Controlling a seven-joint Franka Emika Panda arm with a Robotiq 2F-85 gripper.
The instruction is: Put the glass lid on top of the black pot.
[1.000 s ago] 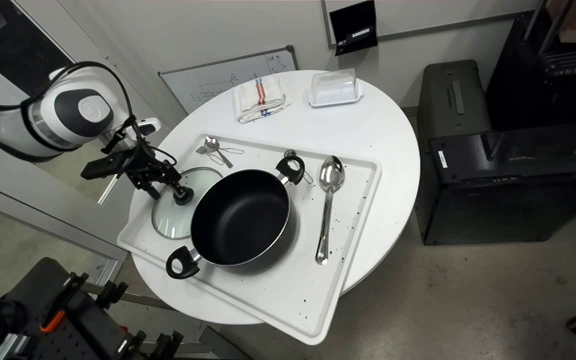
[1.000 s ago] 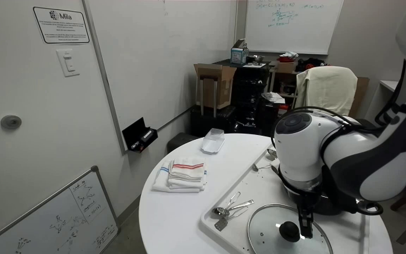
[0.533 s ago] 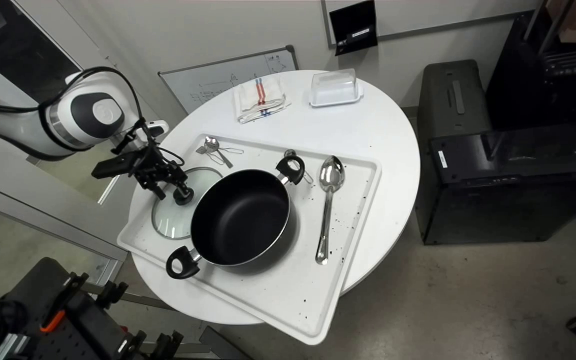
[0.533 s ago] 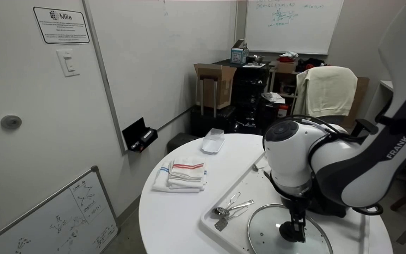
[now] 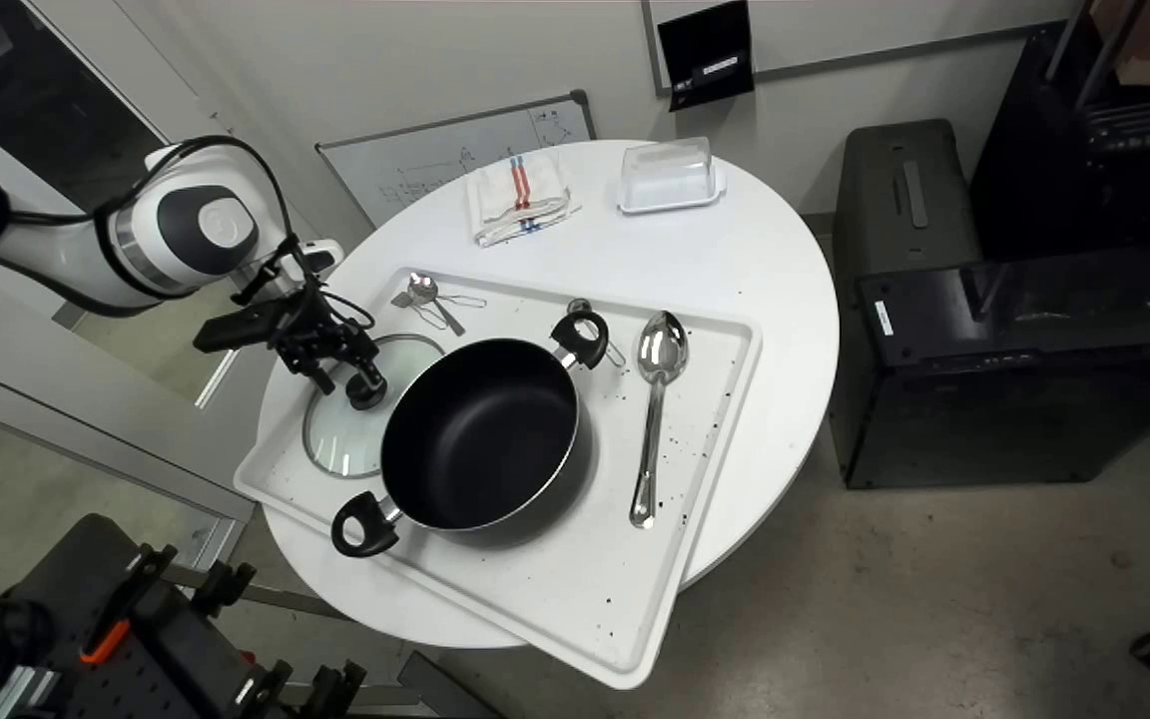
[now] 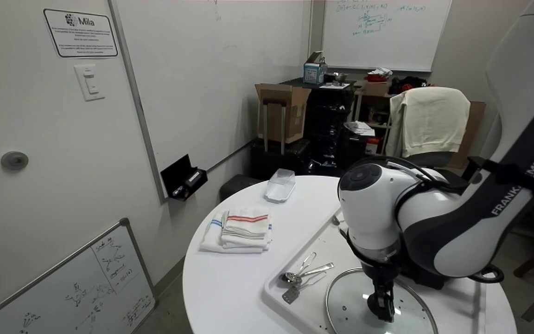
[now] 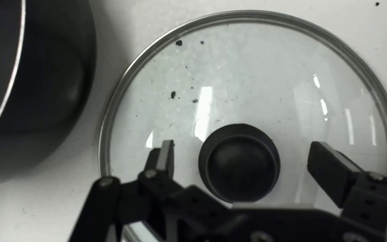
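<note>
White tray (image 5: 575, 611) in an exterior view, holding open-topped black pot (image 5: 480, 434) near mid-frame, metal-rimmed glass lid (image 5: 347, 441) flat at left, shiny metal spoon (image 5: 653, 419) at right, hand (image 7: 240, 151) in wrist view, fingers (image 7: 329, 171) apart either side of black knob (image 7: 242, 164).

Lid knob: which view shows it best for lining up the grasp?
The wrist view: the lid knob shows from above, its round top uncovered, framed by the open gripper. In both exterior views, the gripper partly hides it.
</note>
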